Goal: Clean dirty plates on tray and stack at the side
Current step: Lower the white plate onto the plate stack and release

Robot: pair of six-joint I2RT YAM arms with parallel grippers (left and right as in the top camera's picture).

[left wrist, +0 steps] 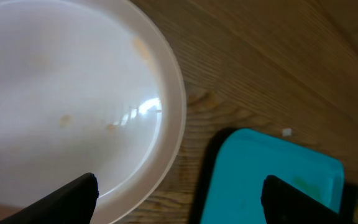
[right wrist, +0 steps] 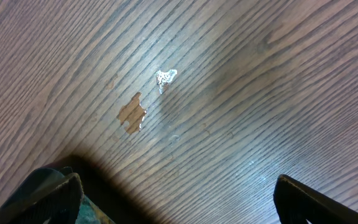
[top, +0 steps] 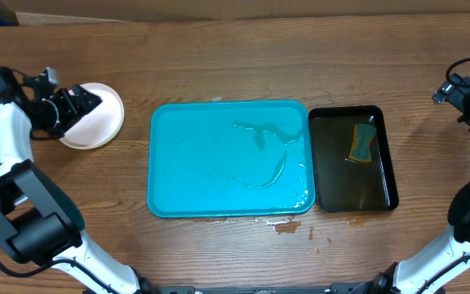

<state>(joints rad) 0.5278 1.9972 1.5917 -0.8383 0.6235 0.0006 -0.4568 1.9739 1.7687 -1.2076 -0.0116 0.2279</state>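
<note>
A white plate [top: 96,118] lies on the table left of the turquoise tray [top: 219,122]. I cannot tell whether other plates lie under it. In the left wrist view the plate [left wrist: 61,93] shows faint orange smears. My left gripper [top: 78,102] is open and empty over the plate's right edge; its fingers [left wrist: 179,199] span from the plate to the tray corner [left wrist: 266,180]. The tray holds no plates, only a film of water. My right gripper [top: 466,96] is open and empty above bare table at the far right, as the right wrist view [right wrist: 176,199] also shows.
A narrow black tray [top: 382,122] stands against the turquoise tray's right side and holds a yellow-green sponge [top: 363,143]. Small brown spills [top: 288,227] lie on the table in front of the trays. A brown spot [right wrist: 132,114] shows below the right gripper.
</note>
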